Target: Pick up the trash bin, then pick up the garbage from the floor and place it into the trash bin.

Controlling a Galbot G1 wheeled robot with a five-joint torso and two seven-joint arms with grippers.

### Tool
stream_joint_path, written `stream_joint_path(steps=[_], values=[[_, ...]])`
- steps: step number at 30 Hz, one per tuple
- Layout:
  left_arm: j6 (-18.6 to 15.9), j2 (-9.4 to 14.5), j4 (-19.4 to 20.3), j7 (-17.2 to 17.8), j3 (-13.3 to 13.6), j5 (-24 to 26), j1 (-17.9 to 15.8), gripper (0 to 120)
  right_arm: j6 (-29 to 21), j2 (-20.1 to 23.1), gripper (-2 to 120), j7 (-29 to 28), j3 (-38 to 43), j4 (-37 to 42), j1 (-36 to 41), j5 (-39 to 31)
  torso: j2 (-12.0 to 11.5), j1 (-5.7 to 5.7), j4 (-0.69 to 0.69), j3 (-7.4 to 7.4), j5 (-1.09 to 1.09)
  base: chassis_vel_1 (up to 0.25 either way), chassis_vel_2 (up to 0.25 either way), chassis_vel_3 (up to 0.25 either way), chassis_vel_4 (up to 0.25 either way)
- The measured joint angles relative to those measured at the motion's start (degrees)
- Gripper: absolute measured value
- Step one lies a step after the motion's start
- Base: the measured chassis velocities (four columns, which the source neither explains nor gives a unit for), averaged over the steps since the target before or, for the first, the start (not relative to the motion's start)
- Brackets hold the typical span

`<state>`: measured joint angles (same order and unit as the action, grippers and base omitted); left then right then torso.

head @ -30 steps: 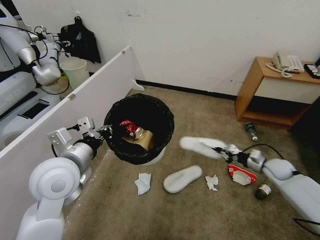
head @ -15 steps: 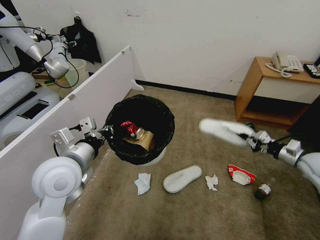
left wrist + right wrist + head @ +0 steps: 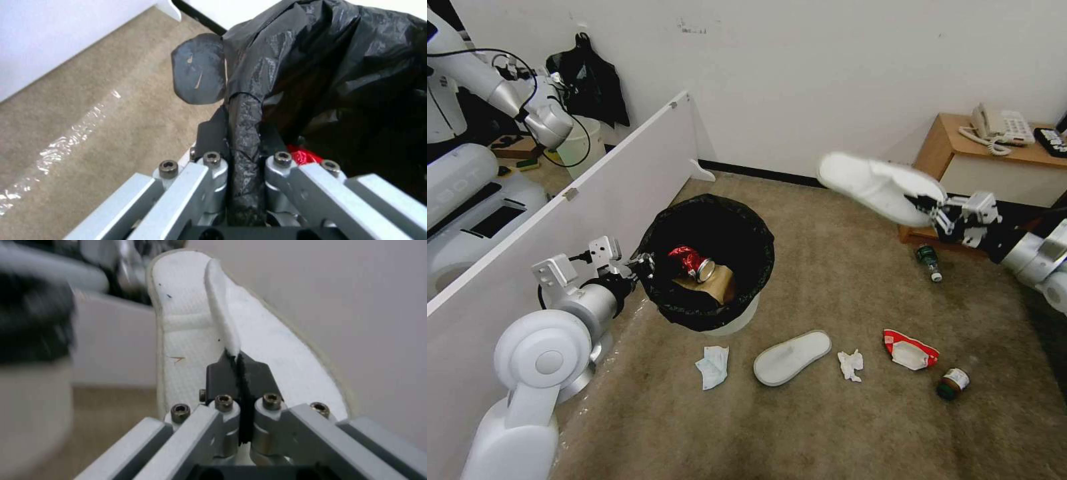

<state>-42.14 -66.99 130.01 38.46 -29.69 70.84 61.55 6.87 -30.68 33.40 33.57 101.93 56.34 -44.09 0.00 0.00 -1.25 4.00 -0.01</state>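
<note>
The trash bin [image 3: 740, 319], white with a black bag [image 3: 338, 66] over its rim, hangs just off the carpet with my left gripper [image 3: 642, 261] shut on its left rim. A crushed red can [image 3: 688, 259] and a brown paper bag [image 3: 715, 283] lie inside it. High at the right, my right gripper [image 3: 937, 215] is shut on the strap of a white slipper [image 3: 880, 187], also seen close in the right wrist view [image 3: 267, 340]. On the floor lie a second slipper [image 3: 792, 357], a face mask [image 3: 712, 367], a tissue [image 3: 850, 365], a red-white wrapper [image 3: 910, 349] and two bottles [image 3: 952, 383] [image 3: 928, 260].
A white partition board [image 3: 594, 200] runs along the left. A wooden side table [image 3: 954, 167] with a telephone [image 3: 1002, 127] stands at the back right against the wall. Another robot arm [image 3: 507, 93] and a white bucket [image 3: 582, 143] are behind the partition.
My right gripper has lifted the white slipper from near the floor up and to the right, well above the carpet. The bin and my left gripper have hardly moved.
</note>
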Motion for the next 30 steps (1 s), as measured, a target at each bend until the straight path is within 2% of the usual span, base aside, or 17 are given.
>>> stream_joint_path(steps=[6,8,12,18,19,21,22,23,24,25,27,28,30], values=[[0.0,0.3,-1.4,0.0,2.6,0.8,-1.0,4,-0.6,-0.4,0,-2.2,-1.0,5.4,-0.4,-4.9,0.0,0.0,0.0,0.0,0.0,0.0,0.0,0.0,0.0],[0.0,0.8,-2.3,-0.3,4.9,1.7,-1.6,4,-0.6,-1.2,0,-3.5,-2.9,8.2,-1.0,-6.8,0.0,0.0,0.0,0.0,0.0,0.0,0.0,0.0,0.0],[0.0,1.2,-3.3,-1.1,6.9,1.8,-1.9,4,-0.4,-1.7,0,-4.5,-4.5,9.8,-1.3,-8.6,0.0,0.0,0.0,0.0,0.0,0.0,0.0,0.0,0.0],[0.9,1.6,-4.6,-4.0,11.8,1.1,-2.6,4,3.3,-3.7,0,-7.1,-11.0,11.5,-2.3,-10.5,0.0,0.0,0.0,0.0,0.0,0.0,0.0,0.0,0.0],[0.9,1.6,-4.6,-4.0,11.8,1.1,-2.6,4,3.3,-3.7,0,-7.1,-11.0,11.5,-2.3,-10.5,0.0,0.0,0.0,0.0,0.0,0.0,0.0,0.0,0.0],[2.1,1.8,-5.1,-5.2,14.2,1.0,-3.3,4,4.2,-4.7,0,-7.6,-13.5,11.5,-3.0,-10.5,0.0,0.0,0.0,0.0,0.01,0.0,0.0,0.0,0.0],[2.1,1.8,-5.1,-5.2,14.2,1.0,-3.3,4,4.2,-4.7,0,-7.6,-13.5,11.5,-3.0,-10.5,0.0,0.0,0.0,0.0,0.01,0.0,0.0,0.0,0.0],[2.8,2.0,-5.3,-5.6,15.5,1.0,-3.7,4,4.4,-5.1,0,-7.6,-14.6,11.5,-3.4,-10.5,0.0,0.0,0.0,0.0,0.0,0.0,0.0,0.0,0.0],[3.9,2.4,-5.8,-6.2,17.8,1.2,-4.6,4,4.6,-5.9,0,-7.6,-16.5,11.5,-4.3,-10.5,0.0,0.0,0.0,0.0,0.01,0.0,0.0,0.0,0.0],[3.9,2.4,-5.8,-6.2,17.8,1.2,-4.6,4,4.6,-5.9,0,-7.6,-16.5,11.5,-4.3,-10.5,0.0,0.0,0.0,0.0,0.01,0.0,0.0,0.0,0.0],[5.4,2.6,-7.0,-7.2,20.8,1.6,-6.3,4,4.6,-6.8,0,-7.5,-18.5,11.5,-5.7,-10.6,0.0,0.0,0.0,0.0,0.0,0.0,0.0,0.0,0.0],[5.4,2.6,-7.0,-7.2,20.8,1.6,-6.3,4,4.6,-6.8,0,-7.5,-18.5,11.5,-5.7,-10.6,0.0,0.0,0.0,0.0,0.0,0.0,0.0,0.0,0.0],[7.3,2.5,-8.8,-8.0,23.9,2.6,-8.8,4,4.6,-7.5,0,-6.8,-20.5,11.0,-7.3,-11.0,0.0,0.0,0.01,0.0,0.01,0.0,0.0,0.0,0.0]])
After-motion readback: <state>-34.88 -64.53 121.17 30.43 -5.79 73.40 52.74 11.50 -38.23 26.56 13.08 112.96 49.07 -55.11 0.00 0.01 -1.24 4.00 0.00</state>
